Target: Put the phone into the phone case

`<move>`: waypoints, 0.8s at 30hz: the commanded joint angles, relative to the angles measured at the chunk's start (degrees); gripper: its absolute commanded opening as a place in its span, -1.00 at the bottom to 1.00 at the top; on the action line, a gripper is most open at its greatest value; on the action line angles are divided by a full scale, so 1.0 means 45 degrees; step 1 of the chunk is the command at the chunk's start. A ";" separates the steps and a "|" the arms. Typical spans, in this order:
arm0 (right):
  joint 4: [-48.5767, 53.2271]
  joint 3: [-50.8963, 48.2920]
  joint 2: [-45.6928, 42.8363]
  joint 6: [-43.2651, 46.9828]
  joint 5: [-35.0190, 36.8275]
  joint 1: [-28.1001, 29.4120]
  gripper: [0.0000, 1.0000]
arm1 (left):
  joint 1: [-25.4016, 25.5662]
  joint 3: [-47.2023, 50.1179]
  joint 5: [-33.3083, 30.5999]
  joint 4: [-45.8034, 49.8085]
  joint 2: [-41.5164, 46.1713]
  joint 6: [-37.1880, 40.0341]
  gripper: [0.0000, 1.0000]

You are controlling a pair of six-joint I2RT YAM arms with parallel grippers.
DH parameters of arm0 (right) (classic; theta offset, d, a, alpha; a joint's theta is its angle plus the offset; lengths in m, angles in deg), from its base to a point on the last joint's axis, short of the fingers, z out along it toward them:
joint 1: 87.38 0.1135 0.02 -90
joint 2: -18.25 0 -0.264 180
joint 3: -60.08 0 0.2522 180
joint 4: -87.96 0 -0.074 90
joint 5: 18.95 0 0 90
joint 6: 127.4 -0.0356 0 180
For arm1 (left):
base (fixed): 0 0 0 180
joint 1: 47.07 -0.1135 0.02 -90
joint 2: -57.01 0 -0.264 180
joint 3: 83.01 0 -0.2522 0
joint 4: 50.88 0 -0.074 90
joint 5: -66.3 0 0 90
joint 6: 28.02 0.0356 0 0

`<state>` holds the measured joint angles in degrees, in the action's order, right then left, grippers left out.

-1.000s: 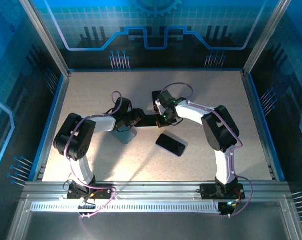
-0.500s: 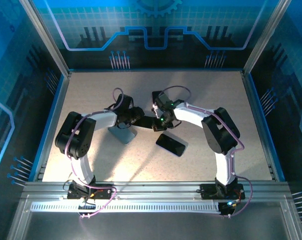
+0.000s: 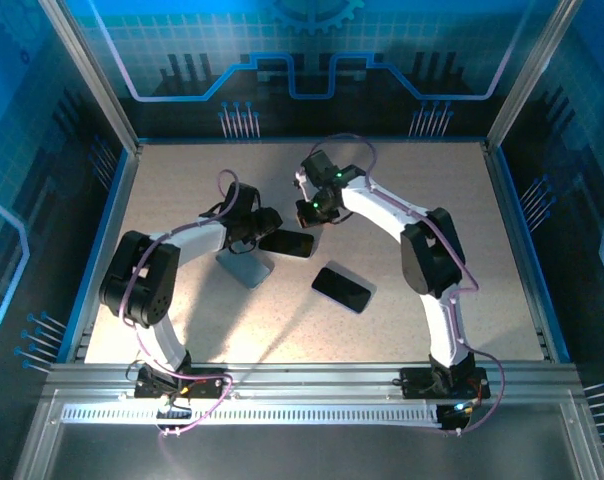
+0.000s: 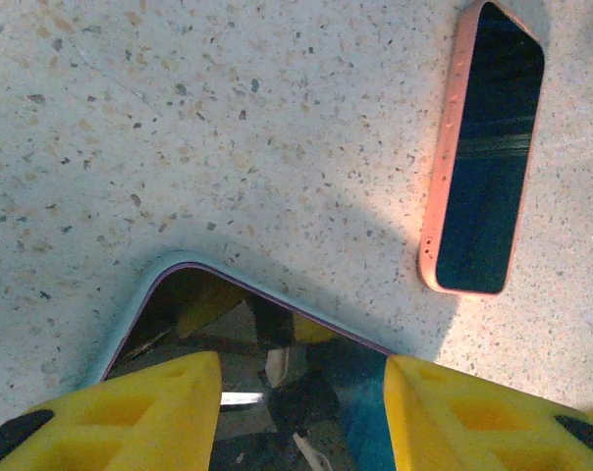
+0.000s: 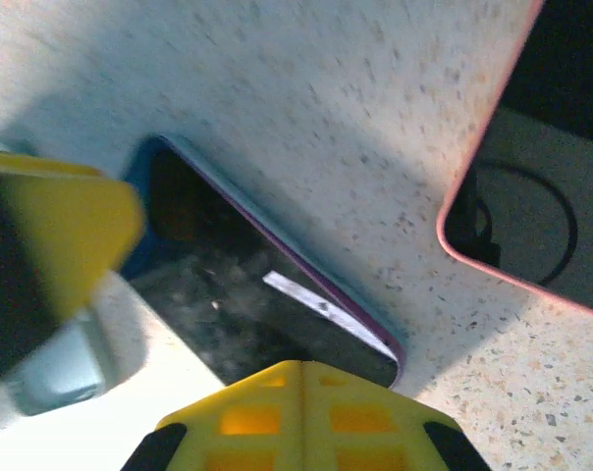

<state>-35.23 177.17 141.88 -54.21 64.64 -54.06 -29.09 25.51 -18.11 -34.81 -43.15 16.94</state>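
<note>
The phone (image 3: 290, 243) is a dark slab with a purple-teal edge. My left gripper (image 3: 265, 236) is part open over it near the table's middle. In the left wrist view the phone (image 4: 228, 314) lies beneath the yellow fingers (image 4: 130, 407) of that gripper (image 4: 301, 392). The phone case (image 3: 342, 289) lies flat to the right and nearer, pink-rimmed with a dark inside; it shows as the case (image 4: 483, 157) and the case (image 5: 532, 216). My right gripper (image 3: 307, 212) is shut and holds nothing. In its wrist view it (image 5: 301, 378) hangs over one end of the phone (image 5: 238, 285).
A flat grey-blue object (image 3: 247, 268) lies on the speckled table (image 3: 412, 190) under the left arm's wrist. Metal frame rails (image 3: 302, 375) border the table on all sides. Open table surface lies to the right and at the back.
My right gripper has drawn back from the phone's end toward the rear of the table. The left gripper has stayed part open over the phone and shifted slightly back and left.
</note>
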 commanded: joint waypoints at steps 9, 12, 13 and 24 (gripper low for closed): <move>0.1392 0.0422 0.1214 0.0613 0.0640 -0.0140 -1.00 | 0.0107 0.0524 0.0370 -0.0576 -0.0370 -0.0436 -0.04; 0.1401 0.0393 0.1353 0.0614 0.0699 -0.0151 -1.00 | 0.0126 0.0558 0.0453 -0.0709 -0.0527 -0.0500 -0.04; 0.1381 0.0378 0.1400 0.0627 0.0740 -0.0153 -1.00 | 0.0126 0.0545 0.0477 -0.0710 -0.0581 -0.0502 -0.04; 0.1608 -0.0156 0.2243 0.0779 0.0897 0.0183 -1.00 | 0.0143 0.0539 0.0458 -0.0750 -0.1312 -0.0811 -0.05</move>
<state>-29.50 178.83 147.61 -51.29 67.61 -53.95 -28.92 27.15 -17.24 -38.05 -46.89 14.64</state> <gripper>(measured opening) 0.064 0.479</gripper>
